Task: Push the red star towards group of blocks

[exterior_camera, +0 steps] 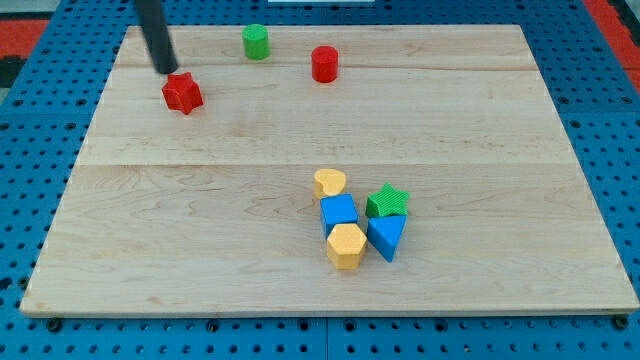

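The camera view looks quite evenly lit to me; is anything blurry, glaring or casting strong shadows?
In the camera view, the light is soft and even: the wooden board shows no glare, and blocks like the yellow hexagon cast only faint, short shadows. The blocks look sharp. The dark rod is slightly smeared, with my tip just up-left of the red star.

The rod (152,30) runs off the view's top.
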